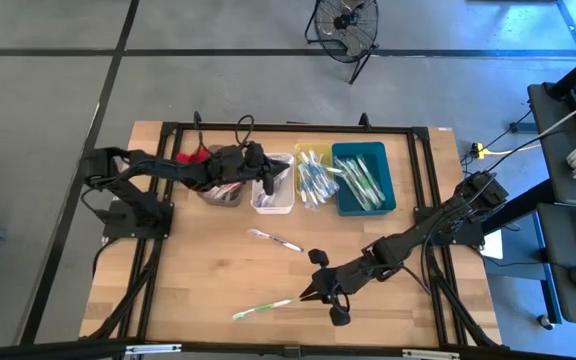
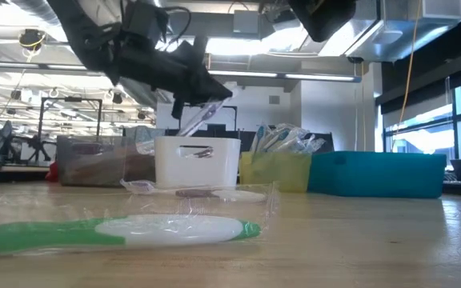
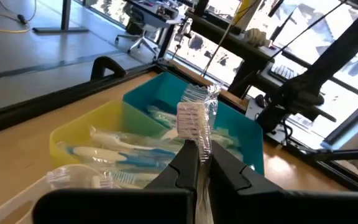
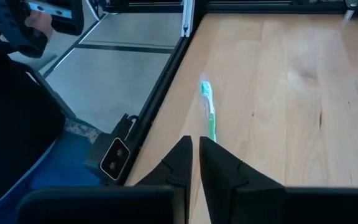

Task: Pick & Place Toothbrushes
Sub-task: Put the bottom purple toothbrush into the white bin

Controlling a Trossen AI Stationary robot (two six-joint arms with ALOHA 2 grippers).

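Right gripper (image 1: pixel 313 293), item one: you had it well above the near part of the table, fingers drawn nearly together above the handle end of the green toothbrush (image 1: pixel 261 309); they had not pinched it, the wrist view made clear. That brush lay flat, long axis running away from the claw toward your left arm's side. Left gripper (image 1: pixel 266 183), item two: clamped on a wrapped toothbrush (image 3: pixel 194 121) above the white bin (image 1: pixel 273 200).

Our left gripper (image 3: pixel 199 163) hung pinched closed over the table's far side; our right gripper (image 4: pixel 195 163) stood nearly closed near the front edge.
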